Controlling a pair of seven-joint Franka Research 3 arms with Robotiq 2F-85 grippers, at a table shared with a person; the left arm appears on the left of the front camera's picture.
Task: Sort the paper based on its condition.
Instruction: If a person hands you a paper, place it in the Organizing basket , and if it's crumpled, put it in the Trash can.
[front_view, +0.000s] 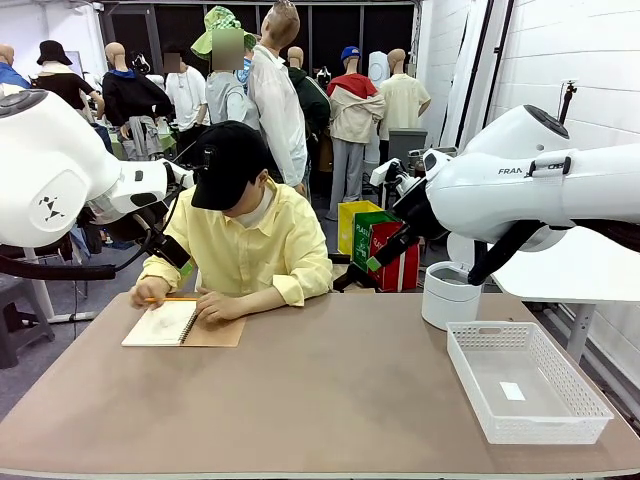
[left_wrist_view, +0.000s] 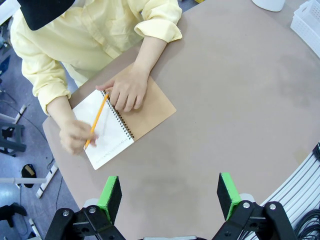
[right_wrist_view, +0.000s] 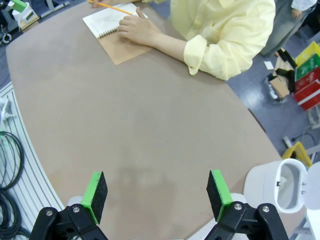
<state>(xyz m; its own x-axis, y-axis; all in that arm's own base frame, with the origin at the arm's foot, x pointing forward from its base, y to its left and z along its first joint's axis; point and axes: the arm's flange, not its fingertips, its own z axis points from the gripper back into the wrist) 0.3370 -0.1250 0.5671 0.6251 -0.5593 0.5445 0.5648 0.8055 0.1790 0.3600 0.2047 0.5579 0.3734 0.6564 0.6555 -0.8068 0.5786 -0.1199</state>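
The loose white paper sheets are out of view. A person at the far side writes with an orange pencil (left_wrist_view: 96, 121) on the open white page of a spiral notebook (front_view: 185, 325) with a brown kraft cover, and the other hand (left_wrist_view: 127, 90) holds it flat. My left gripper (left_wrist_view: 169, 196) hangs open above bare table, nearer to me than the notebook (left_wrist_view: 150, 107). My right gripper (right_wrist_view: 156, 194) is also open, high over the table's middle, far from the notebook (right_wrist_view: 107, 20). In the front view both grippers, left (front_view: 185, 262) and right (front_view: 370, 265), are raised beside the person.
A white plastic basket (front_view: 500, 430) stands at the table's near right, with a tiny white tag (front_view: 512, 391) inside. A white round bin (front_view: 450, 295) stands behind it. The brown tabletop (front_view: 330, 390) is bare between notebook and basket.
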